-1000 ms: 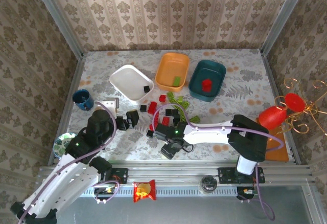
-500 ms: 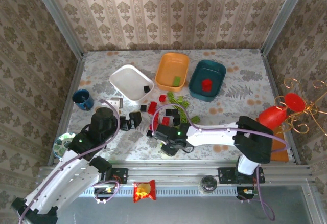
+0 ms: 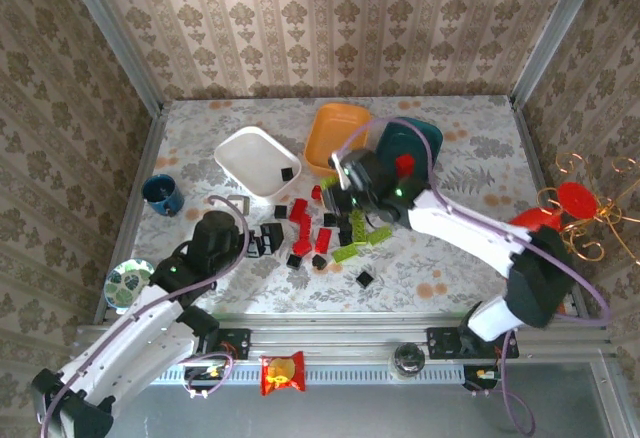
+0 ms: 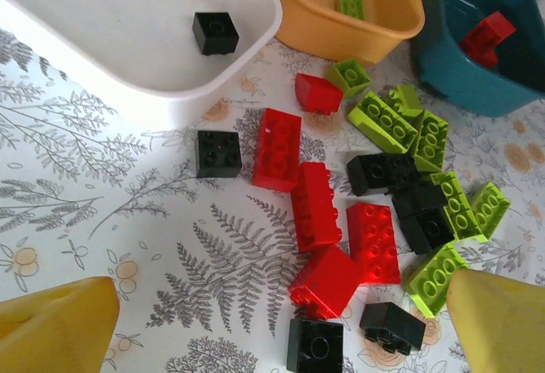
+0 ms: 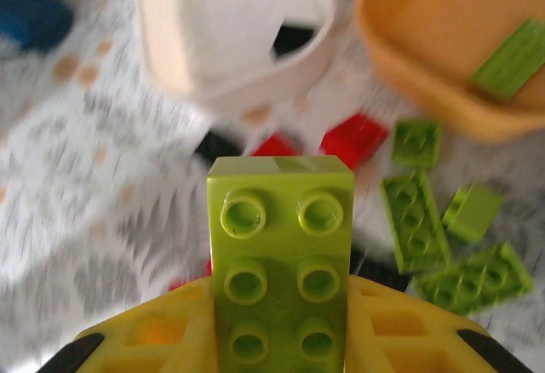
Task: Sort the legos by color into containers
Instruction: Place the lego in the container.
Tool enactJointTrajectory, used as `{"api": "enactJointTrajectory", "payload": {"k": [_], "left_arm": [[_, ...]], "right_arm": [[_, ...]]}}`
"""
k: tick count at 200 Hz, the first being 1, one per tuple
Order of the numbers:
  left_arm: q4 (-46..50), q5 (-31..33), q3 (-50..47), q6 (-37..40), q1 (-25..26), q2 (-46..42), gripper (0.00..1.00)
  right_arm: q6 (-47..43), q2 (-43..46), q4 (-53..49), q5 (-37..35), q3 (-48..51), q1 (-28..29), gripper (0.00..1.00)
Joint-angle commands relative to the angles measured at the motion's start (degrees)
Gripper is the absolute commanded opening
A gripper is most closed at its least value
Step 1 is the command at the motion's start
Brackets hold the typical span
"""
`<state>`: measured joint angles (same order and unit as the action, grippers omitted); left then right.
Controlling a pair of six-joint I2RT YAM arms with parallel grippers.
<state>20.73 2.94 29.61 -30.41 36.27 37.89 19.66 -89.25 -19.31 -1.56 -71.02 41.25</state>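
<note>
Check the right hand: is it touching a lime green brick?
Touching. The right wrist view shows the lime green brick seated in the right hand, its yellow fingers pressed against both sides.

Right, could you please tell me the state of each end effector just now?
Left end effector: open, holding nothing.
Right end effector: closed on a lime green lego.
</note>
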Motion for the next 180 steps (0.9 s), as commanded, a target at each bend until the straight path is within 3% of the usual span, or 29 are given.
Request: {"api": "enactJointTrajectory", "payload": {"k": [1,46,88,126,154,180], "left_arm": [[-2.83,-1.71,-0.90,-1.61,-0.32,0.50,1.00],[-3.35,-2.84,-1.97,-2.63,-0.05,1.74,1.00],[-3.78,-4.20,-1.84,-2.72,0.02,3.79,1.00],[-3.51,-4.87,-0.87,-2.11,0.12,6.63,1.00],[-3.73,-4.79,-0.43,-1.82,0.20,7.93,1.00],[-4.31,-5.03,-0.18,-1.45,0.29,9.54,1.00]], "right_arm": [[3.58,-9.83,-1.58,-5.10,-10.35,-4.08,0.30],[5.30,-34.71,-20.05,-13.77,-39.59,-8.62,0.29],[5.65,-42.85,-23.31,-14.90,-48.23,-9.53,0.34],[4.96,-41.76,-22.25,-13.10,-48.89,-9.53,0.74],[4.07,-35.57,-18.84,-12.69,-43.21,-9.12,0.80],[4.32,-25.60,-11.81,-11.97,-31.01,-7.59,0.80]]}}
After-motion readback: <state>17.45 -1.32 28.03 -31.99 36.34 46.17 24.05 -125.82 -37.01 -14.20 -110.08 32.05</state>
